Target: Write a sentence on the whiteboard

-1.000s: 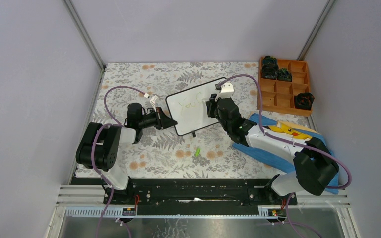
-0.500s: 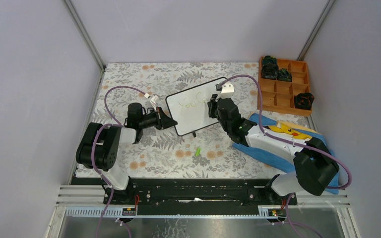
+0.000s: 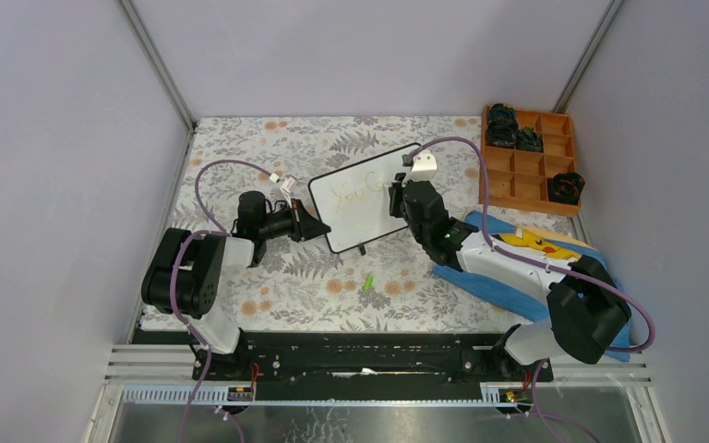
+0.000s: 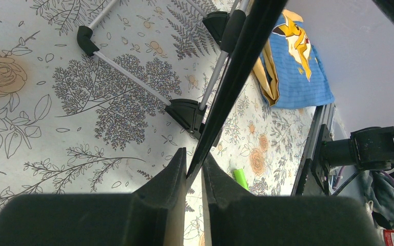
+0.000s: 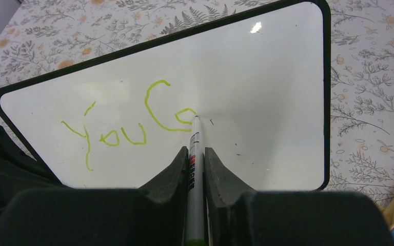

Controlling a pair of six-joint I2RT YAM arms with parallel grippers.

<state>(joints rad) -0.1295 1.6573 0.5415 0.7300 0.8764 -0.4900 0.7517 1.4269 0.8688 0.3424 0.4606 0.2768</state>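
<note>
The whiteboard (image 3: 362,198) stands tilted on its small black feet in the middle of the floral table; it also fills the right wrist view (image 5: 256,87). Its green writing (image 5: 128,123) reads "You C" plus part of a further letter. My right gripper (image 5: 195,154) is shut on a white marker (image 5: 193,169) whose tip touches the board at the end of the writing. My left gripper (image 4: 194,163) is shut on the whiteboard's black left edge (image 4: 236,66), seen edge-on. In the top view the left gripper (image 3: 312,224) is at the board's left side and the right gripper (image 3: 397,196) over its right part.
A green marker cap (image 3: 367,282) lies on the table in front of the board, also in the left wrist view (image 4: 241,179). A wooden compartment tray (image 3: 528,159) with black parts stands at the back right. A blue cloth (image 3: 526,254) lies under the right arm.
The right gripper has shifted slightly along the board with the marker, and the green writing has grown a little. The left arm and the board have not moved.
</note>
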